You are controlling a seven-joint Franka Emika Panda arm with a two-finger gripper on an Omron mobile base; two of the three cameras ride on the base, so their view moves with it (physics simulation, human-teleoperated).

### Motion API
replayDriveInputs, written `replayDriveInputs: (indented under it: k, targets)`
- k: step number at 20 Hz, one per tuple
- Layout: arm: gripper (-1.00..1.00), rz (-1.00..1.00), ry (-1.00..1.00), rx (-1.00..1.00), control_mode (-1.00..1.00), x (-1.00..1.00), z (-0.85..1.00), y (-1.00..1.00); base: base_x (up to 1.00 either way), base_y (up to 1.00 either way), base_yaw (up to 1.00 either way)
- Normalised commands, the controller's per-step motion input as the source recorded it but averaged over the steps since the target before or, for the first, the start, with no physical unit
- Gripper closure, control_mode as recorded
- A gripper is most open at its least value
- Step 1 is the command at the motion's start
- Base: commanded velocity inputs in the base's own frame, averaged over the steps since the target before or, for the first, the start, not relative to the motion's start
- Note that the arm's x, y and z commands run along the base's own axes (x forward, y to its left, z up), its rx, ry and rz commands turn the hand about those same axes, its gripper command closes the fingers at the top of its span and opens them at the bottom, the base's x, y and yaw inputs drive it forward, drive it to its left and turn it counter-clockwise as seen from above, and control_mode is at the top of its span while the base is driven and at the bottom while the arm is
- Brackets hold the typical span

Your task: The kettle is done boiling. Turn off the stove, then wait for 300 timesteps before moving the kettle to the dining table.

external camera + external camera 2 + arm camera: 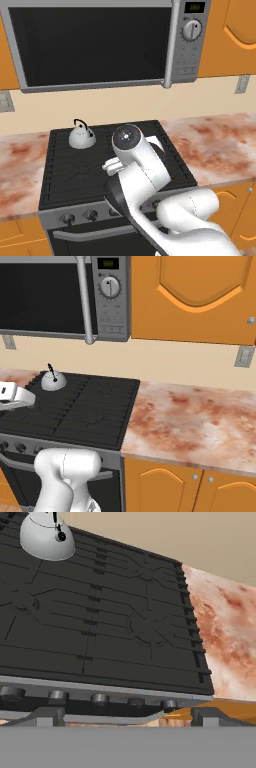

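Kettle (pixel 81 136) sits on the stove's (pixel 150 131) back-left burner, well away from my hand (pixel 125 716), which is wide open and empty. Best bet: drop low and square up on one front knob (pixel 99 699) before pinching. Hand view lines up the whole knob row; left base view shows the microwave (pixel 95 42) overhead.

A cream wall (pixel 165 358) runs behind the cooking area. On it hangs a grey microwave (pixel 100 42) with a dark door, a round dial and a small display. Beside the microwave there are orange wooden upper cabinets (pixel 192 296) with curved door panels. Below, the marbled reddish and cream surface (pixel 195 423) lies on orange lower cabinets (pixel 185 488) with small round knobs. A grey wall socket (pixel 244 357) sits on the wall above the surface.
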Motion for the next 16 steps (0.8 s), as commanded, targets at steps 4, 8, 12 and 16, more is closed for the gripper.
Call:
replayDriveInputs:
  k: [4,8,12,16]
  targets:
    - [-1.0,0.02,-0.07,-0.05,-1.0,-0.37,-0.07,0.14,0.0,0.0,0.0]
    - [-1.0,0.01,-0.09,-0.05,-1.0,-0.4,-0.06,0.13,0.0,0.0,0.0]
    - [-1.0,0.01,-0.07,-0.06,-1.0,-0.37,-0.07,0.21,0.0,0.0,0.0]
    - [-1.0,0.01,-0.08,-0.03,-1.0,-0.29,-0.09,0.13,0.0,0.0,0.0]
